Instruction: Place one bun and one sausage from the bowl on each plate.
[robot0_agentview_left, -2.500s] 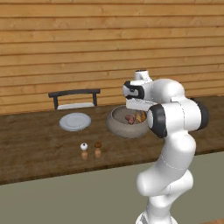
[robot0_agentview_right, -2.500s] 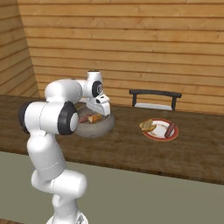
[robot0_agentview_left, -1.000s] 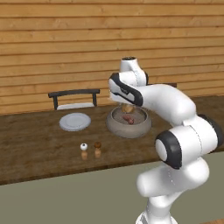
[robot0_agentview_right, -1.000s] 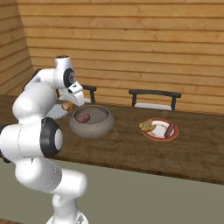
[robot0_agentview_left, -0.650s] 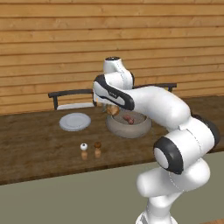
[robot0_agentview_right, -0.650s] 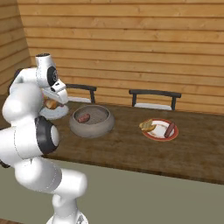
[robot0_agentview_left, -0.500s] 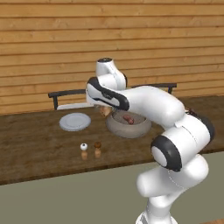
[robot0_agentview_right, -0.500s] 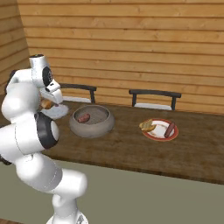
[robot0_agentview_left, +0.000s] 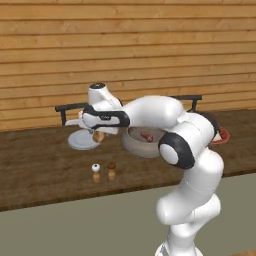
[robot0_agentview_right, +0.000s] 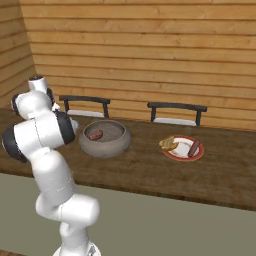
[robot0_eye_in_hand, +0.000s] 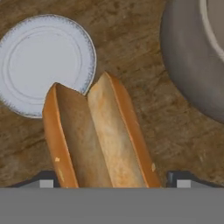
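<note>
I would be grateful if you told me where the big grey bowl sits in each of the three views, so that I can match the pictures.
Left base view: the bowl sits mid-frame on the wooden counter, partly behind the white arm, with a sausage inside.
Right base view: the bowl sits left of centre, just right of the arm.
Hand view: its grey wall fills the upper right corner.
Shared landmark: the pale plate lies beside the bowl in the left base and hand views.

Two little shakers stand side by side near the front of the wooden counter — a white-topped one, a brown-topped one. Behind — two dark chairs against the plank wall.
</note>
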